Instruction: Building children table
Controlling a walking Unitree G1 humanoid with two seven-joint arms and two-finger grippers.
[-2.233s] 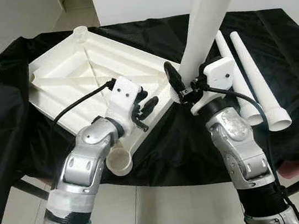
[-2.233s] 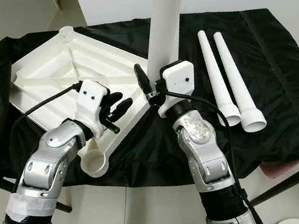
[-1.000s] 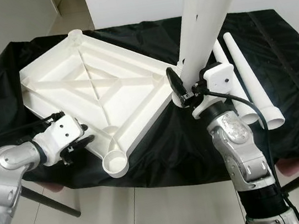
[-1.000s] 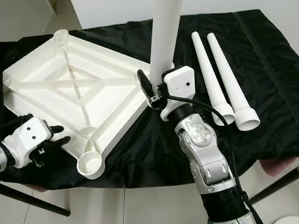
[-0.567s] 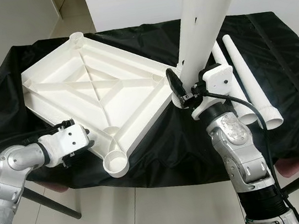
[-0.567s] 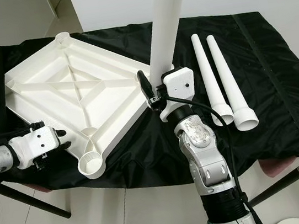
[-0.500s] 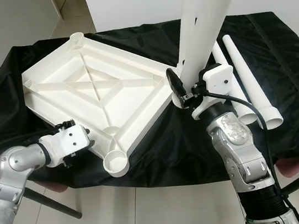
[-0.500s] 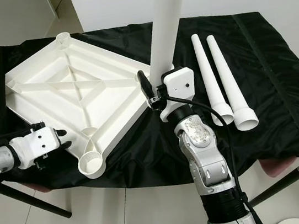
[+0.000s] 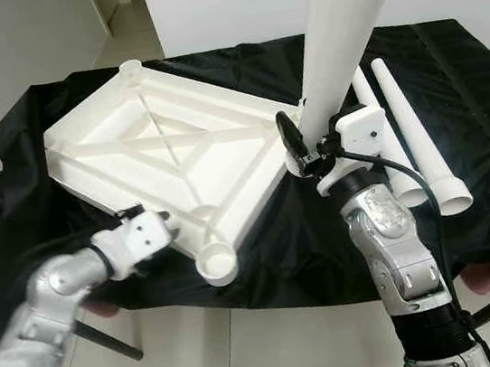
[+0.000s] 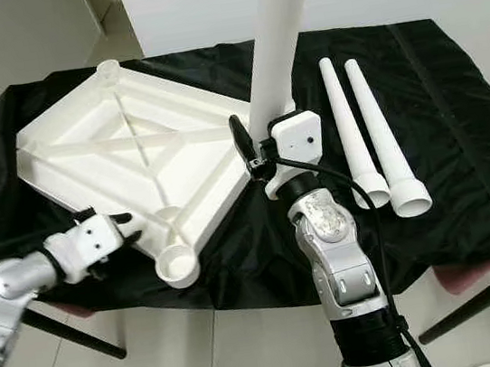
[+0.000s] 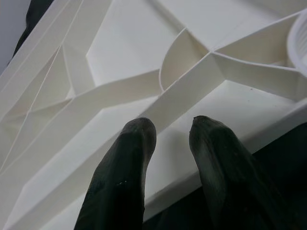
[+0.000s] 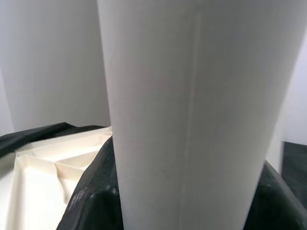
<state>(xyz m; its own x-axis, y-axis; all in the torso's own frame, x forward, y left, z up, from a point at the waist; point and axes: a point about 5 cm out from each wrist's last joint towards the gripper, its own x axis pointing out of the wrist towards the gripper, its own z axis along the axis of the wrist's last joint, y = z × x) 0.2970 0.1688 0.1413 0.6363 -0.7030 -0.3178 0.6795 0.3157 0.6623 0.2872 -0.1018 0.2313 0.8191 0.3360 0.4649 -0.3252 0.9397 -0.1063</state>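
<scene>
Here the white table panel (image 9: pixel 163 154) lies upside down, ribs up, on the black-draped tabletop (image 9: pixel 480 105), turned diamond-wise so one open corner socket (image 9: pixel 218 265) hangs at the near edge. The right gripper (image 9: pixel 306 152) is clamped on the lower end of a white leg (image 9: pixel 343 33), jaws closed around it, just at the panel's right-hand corner. The leg's long axis runs steeply upward and leans to the right, out past the top of the picture; the right wrist view shows the tube close against the black fingers (image 12: pixel 91 201). The left gripper (image 11: pixel 169 125) sits at the panel's near-left edge, close beside the open socket, jaws slightly parted and holding nothing, the tips over a rib near the rim; contact cannot be told. Two spare legs (image 9: pixel 407 133) lie side by side on the cloth to the right, wide ends toward the robot, well apart from the panel. Judgement: the move to come turns on the held leg's foot against the right-corner socket, which is hidden behind the gripper. The leg likely needs tipping closer to plumb before it seats. The left gripper is the nearer one for bracing the panel.
</scene>
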